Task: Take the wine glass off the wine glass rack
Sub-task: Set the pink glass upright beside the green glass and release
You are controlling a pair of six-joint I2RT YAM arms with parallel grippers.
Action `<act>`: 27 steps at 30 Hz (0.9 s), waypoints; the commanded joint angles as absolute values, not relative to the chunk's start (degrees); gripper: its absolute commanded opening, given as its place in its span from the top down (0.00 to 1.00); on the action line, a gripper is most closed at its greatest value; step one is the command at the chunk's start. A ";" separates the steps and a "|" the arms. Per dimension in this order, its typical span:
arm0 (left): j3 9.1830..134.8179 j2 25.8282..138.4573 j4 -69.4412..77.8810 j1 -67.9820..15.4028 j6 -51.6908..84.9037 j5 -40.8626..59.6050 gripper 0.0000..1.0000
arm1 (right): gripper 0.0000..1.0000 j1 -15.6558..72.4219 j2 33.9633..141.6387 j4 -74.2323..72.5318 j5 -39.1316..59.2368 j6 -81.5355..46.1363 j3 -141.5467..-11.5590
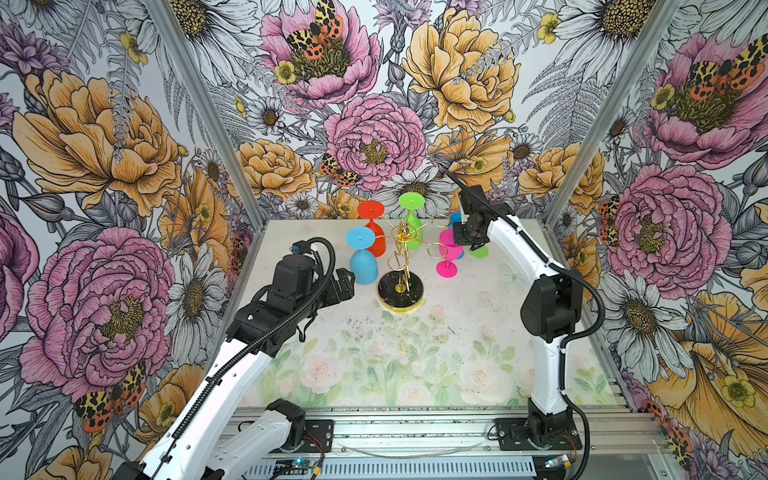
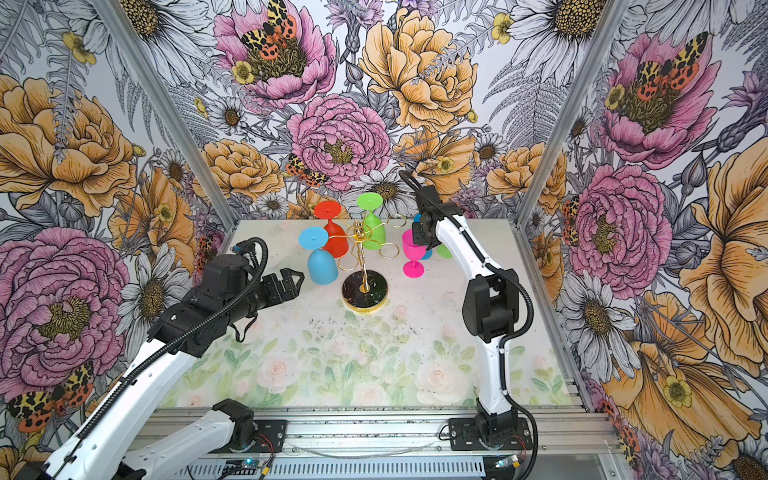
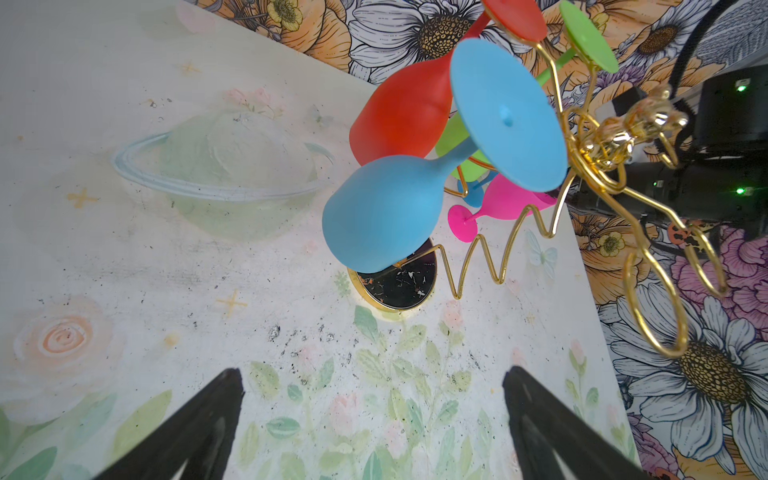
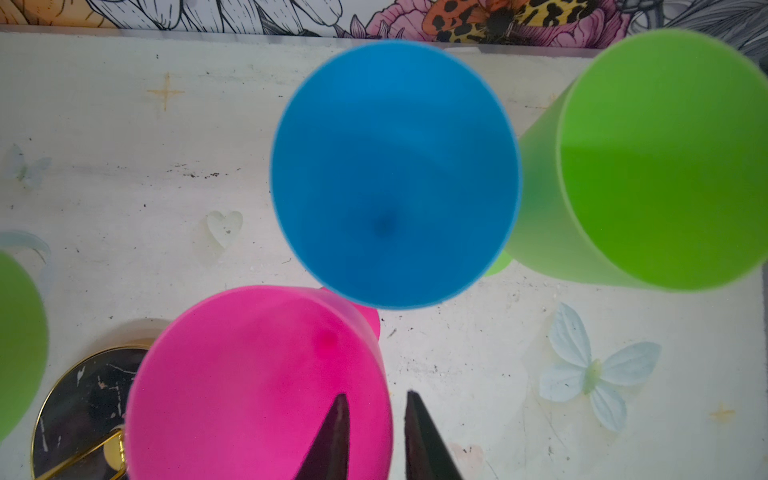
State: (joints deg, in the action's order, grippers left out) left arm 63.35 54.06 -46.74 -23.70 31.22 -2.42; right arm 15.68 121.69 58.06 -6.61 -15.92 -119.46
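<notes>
Rim of pink wine glass (image 4: 249, 374) between parted right fingers (image 4: 424, 440), hidden from above; left fingers (image 3: 195, 428) wide.

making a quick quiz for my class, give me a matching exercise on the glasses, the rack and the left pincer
Things:
1 red glass
2 pink glass
3 left pincer
4 rack base

States:
a stands upright
b wide open, empty
c hangs upside down
d black with a gold rim

Pairs: 1-c, 2-a, 3-b, 4-d
</notes>
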 commanded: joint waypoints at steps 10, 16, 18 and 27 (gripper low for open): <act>69.18 58.67 -46.32 -22.85 32.34 -1.85 0.01 | 0.54 15.13 114.55 57.66 0.37 -15.88 -120.32; 73.21 62.91 -46.23 -22.33 32.25 -1.00 0.02 | 0.32 15.20 103.87 56.43 3.68 -15.76 -108.75; 74.66 64.33 -46.21 -21.69 32.40 -0.13 0.02 | 0.25 15.18 99.14 54.32 4.98 -16.34 -102.38; 78.30 69.54 -43.10 -16.56 35.27 8.04 0.14 | 0.21 15.11 78.58 40.71 12.67 -19.29 -74.36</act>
